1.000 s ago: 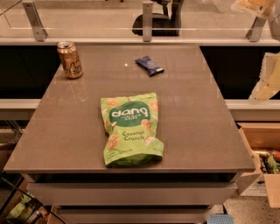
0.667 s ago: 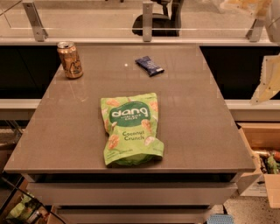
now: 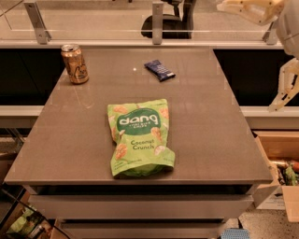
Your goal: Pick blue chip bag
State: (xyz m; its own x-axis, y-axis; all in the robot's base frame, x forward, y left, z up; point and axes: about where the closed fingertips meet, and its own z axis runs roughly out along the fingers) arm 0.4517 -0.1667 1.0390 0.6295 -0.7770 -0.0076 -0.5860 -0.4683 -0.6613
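The blue chip bag (image 3: 160,70) is a small dark navy packet lying flat on the far part of the grey table (image 3: 205,121), right of centre. My gripper (image 3: 284,87) hangs off the table's right side, well to the right of the packet and apart from it. It is open and holds nothing. Part of my pale arm (image 3: 250,9) crosses the top right corner.
A large green "dang Coconut Crunch" bag (image 3: 139,137) lies in the table's middle front. A gold drink can (image 3: 74,63) stands at the far left. A glass rail with metal posts (image 3: 158,21) runs behind the table. A cardboard box (image 3: 280,172) sits low at the right.
My arm at the top right has reached a little further left into view. The bags and the can have not moved.
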